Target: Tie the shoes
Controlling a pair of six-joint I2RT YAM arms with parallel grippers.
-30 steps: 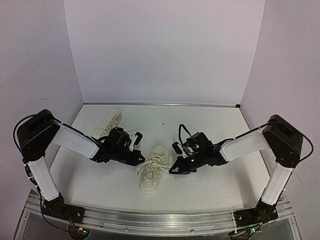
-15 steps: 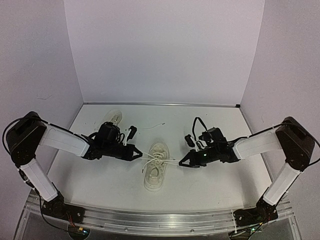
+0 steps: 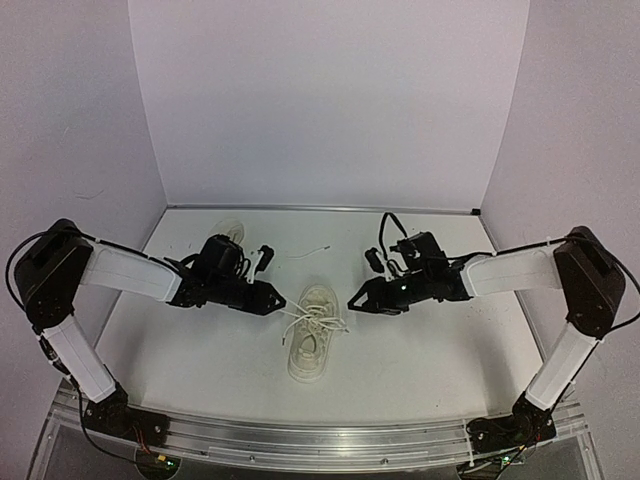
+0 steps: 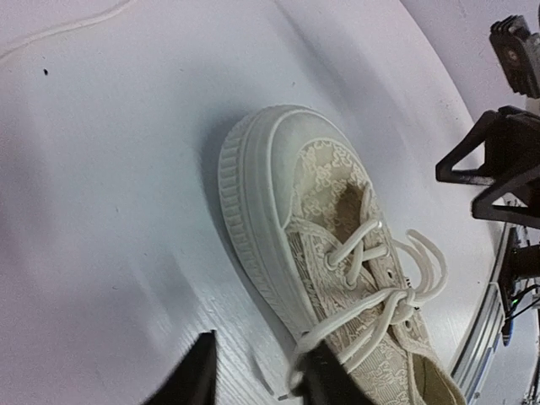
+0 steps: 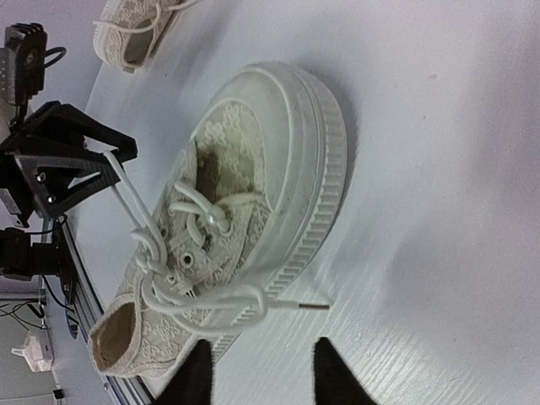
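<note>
Centrally, laced shoe (image 3: 310, 338) on table (image 3: 440, 355), left tool (image 3: 280, 300) and right tool (image 3: 353, 303) flanking its laces, both parted, second shoe (image 3: 226, 238) left of centre.

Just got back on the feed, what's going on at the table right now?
Both arms are at the near shoe. The left gripper and right gripper flank its laces, jaws open, neither clamped on a lace. The laces lie loosely looped; a bow shows. The second shoe sits farther back.
</note>
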